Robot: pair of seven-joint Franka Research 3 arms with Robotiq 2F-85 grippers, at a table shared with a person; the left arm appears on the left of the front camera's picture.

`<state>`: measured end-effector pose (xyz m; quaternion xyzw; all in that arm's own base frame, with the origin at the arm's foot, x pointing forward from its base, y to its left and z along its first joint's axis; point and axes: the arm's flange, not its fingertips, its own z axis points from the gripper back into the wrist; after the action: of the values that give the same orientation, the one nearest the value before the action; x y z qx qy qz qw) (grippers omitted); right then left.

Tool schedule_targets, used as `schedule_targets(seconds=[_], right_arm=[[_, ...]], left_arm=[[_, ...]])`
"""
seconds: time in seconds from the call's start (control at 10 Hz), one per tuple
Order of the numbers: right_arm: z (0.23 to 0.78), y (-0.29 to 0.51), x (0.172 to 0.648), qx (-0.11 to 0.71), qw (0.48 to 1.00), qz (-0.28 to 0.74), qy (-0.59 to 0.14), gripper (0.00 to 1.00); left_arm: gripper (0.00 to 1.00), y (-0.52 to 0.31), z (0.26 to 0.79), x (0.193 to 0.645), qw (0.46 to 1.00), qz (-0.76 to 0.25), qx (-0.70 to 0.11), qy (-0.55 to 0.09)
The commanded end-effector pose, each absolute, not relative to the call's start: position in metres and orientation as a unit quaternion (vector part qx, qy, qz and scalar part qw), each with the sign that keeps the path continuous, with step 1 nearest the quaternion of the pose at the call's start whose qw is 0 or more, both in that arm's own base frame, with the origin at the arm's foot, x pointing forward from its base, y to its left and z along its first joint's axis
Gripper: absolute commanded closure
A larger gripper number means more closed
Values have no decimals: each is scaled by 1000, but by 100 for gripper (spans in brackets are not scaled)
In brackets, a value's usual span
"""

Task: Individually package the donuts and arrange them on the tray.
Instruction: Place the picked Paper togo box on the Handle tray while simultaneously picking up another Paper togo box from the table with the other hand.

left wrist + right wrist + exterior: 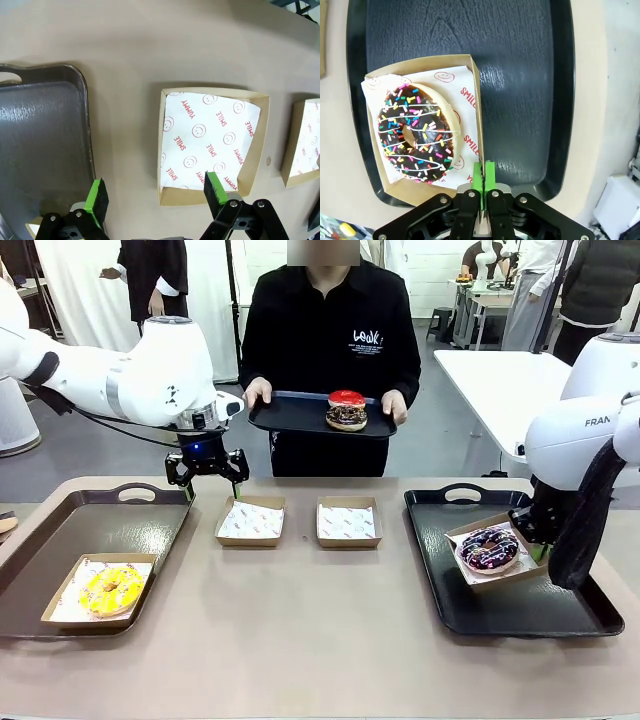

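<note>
Two grippers — left (212,488) open over empty box (210,140), right (483,172) clamped on sprinkled donut's (415,132) carton (475,100).

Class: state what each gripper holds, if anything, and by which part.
The right gripper is shut on the side wall of the box carrying the sprinkled donut, near a corner. The left gripper is open and holds nothing.
</note>
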<state>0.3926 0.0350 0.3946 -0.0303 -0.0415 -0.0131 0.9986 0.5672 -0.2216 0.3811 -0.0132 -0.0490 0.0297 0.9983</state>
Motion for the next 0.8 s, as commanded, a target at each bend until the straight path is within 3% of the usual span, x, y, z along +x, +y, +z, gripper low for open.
schedule_targets(seconds=[0.0,0.7], right_arm=[[356,24,337,-33,999,6,-37,99],[341,30,324,-37,999,9,-21,99]], left_arm=[[0,-228,379,583,997,57,-1,-42],[0,-221,370,599,997,76,-8,-31]])
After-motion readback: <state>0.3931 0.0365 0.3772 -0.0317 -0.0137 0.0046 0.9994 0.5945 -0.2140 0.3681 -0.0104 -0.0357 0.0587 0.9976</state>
